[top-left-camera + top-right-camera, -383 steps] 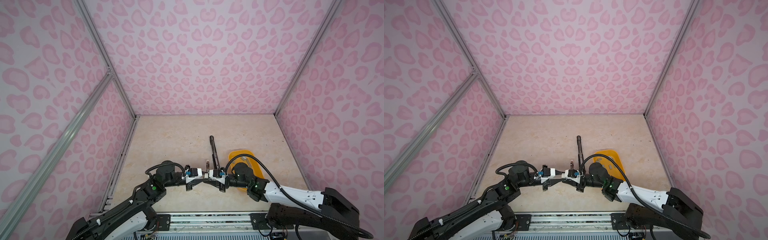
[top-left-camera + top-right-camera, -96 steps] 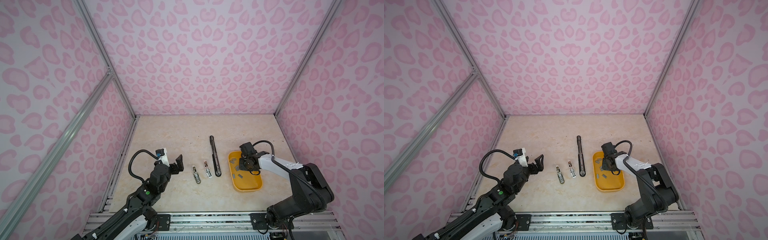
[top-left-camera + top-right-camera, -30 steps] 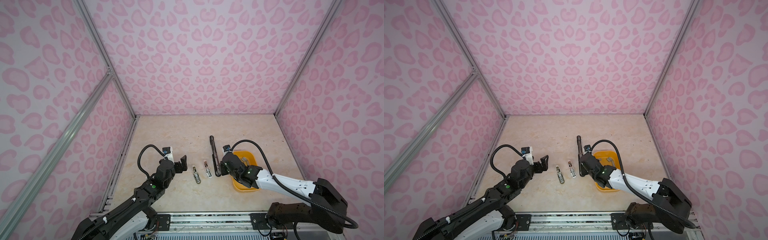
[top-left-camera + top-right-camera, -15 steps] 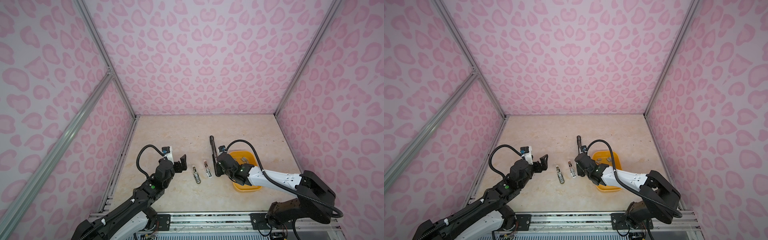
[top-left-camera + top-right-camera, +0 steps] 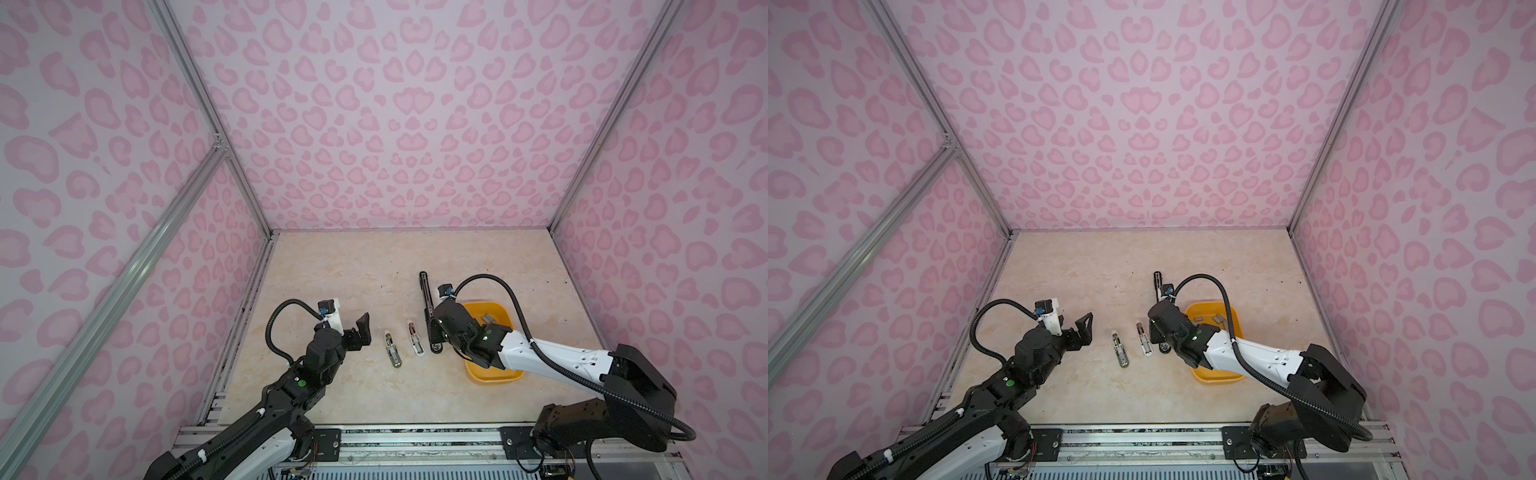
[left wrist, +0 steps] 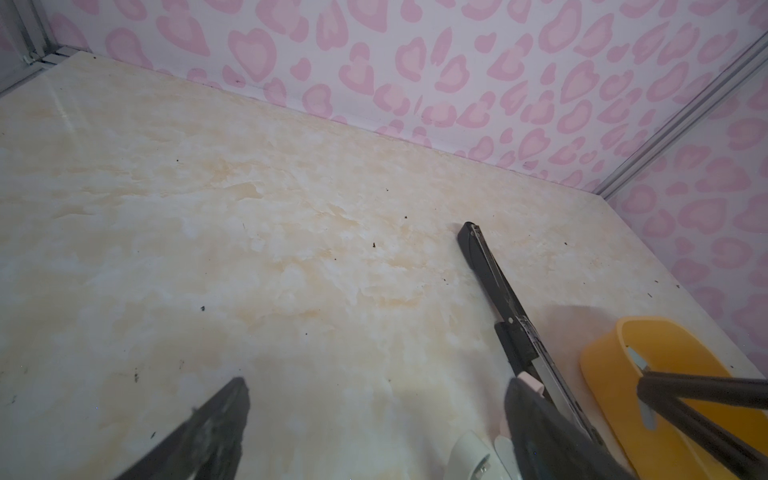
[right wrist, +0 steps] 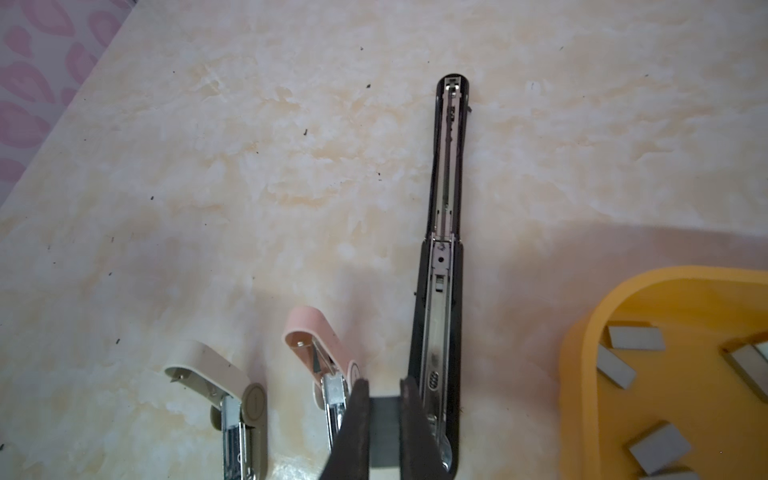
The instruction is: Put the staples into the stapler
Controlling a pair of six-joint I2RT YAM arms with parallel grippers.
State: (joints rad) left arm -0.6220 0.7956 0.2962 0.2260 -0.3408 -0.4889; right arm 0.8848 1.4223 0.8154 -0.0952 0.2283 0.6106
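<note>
Three staplers lie open side by side: a long black stapler point(image 5: 427, 307) point(image 7: 446, 208), a small pink stapler point(image 5: 415, 340) point(image 7: 320, 345) and a small beige stapler point(image 5: 392, 350) point(image 7: 216, 370). My right gripper point(image 7: 384, 384) point(image 5: 1156, 332) is shut on a grey strip of staples point(image 7: 384, 428), held above the table between the pink and black staplers. More staples point(image 7: 633, 337) lie in the orange tray point(image 5: 494, 376). Left of the beige stapler, my left gripper point(image 5: 359, 332) point(image 6: 378, 386) hangs open and holds nothing.
The orange tray point(image 5: 1217, 378) sits right of the black stapler, partly under my right arm. Pink patterned walls close the table at the back and on both sides. Bare marble surface point(image 5: 353, 270) stretches behind the staplers.
My right gripper left the orange tray with a staple strip and moved left to the staplers; over the last second it edged slightly further left. The left arm has moved left and down and opened its gripper.
</note>
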